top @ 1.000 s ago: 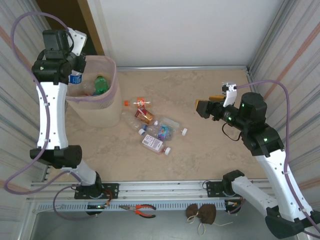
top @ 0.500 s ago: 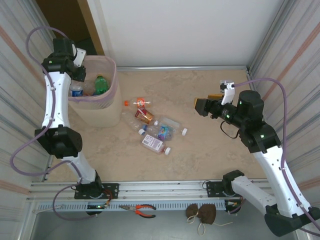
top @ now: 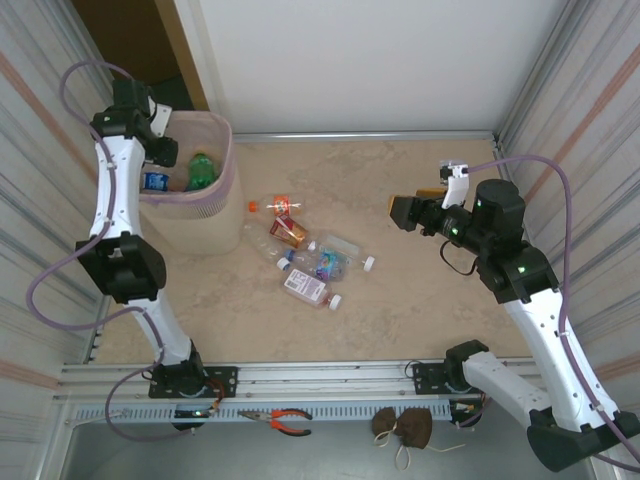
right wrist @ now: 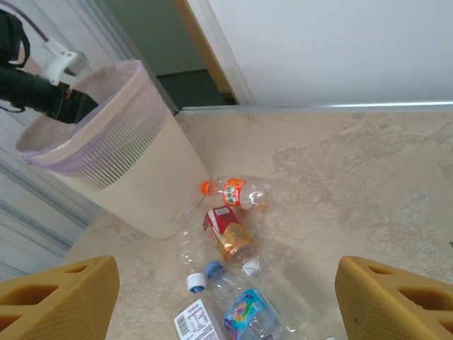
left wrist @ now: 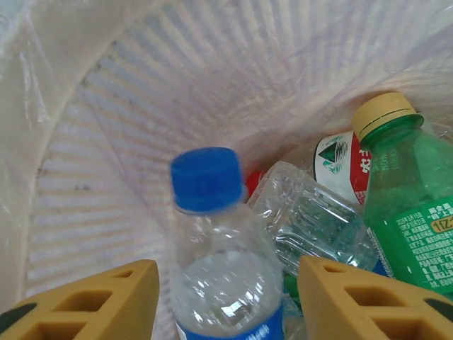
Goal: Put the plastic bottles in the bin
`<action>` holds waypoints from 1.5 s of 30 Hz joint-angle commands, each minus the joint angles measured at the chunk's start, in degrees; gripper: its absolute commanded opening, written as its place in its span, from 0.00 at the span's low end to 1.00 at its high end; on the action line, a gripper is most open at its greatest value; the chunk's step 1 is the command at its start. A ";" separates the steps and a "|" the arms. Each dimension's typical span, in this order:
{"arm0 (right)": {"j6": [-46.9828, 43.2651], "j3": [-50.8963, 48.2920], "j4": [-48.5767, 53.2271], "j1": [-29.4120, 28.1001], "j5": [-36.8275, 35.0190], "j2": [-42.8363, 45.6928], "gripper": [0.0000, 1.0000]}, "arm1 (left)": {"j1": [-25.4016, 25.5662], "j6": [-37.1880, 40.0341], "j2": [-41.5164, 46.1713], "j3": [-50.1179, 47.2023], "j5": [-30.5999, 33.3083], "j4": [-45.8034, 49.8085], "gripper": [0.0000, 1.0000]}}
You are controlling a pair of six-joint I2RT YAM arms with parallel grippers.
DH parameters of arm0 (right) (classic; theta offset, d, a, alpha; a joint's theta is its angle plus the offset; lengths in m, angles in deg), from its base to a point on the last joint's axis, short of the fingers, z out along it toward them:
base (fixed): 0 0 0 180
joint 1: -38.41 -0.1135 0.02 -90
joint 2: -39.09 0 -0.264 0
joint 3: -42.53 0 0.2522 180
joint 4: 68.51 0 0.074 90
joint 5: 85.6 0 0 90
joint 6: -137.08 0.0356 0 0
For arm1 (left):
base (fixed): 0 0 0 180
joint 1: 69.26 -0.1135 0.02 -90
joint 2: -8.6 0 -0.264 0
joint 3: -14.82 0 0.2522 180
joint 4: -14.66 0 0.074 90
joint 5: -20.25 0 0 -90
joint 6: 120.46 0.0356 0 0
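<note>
Blue-capped bottle [left wrist: 221,276], seemingly freed, sits between the left tool's [left wrist: 226,283] newly parted fingers [left wrist: 92,297] (right tool [right wrist: 226,283] gapes empty).

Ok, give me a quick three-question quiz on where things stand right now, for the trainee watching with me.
1. True or false: the right gripper is carrying a bottle.
2. The green bottle in the bin has a cap of which colour? A yellow, B red, C blue.
3. Where does the blue-capped bottle sit relative to the fingers of the left gripper?
Key: 1 false, it is open and empty. 2 A. 3 Between them, inside the bin, with a gap on each side.
</note>
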 commanded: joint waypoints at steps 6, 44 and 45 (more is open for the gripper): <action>-0.78 -0.02 -1.20 0.32 0.72 0.52 0.79 | -0.30 -1.59 4.79 4.10 -4.87 3.28 0.63; -24.16 -1.30 14.33 -7.38 -1.43 -22.49 0.68 | 11.83 -21.62 30.92 -23.33 -36.77 -9.22 0.57; -26.02 -2.04 14.14 -7.62 -1.76 -23.39 0.68 | 11.97 -21.81 31.34 -24.16 -36.93 -9.85 0.57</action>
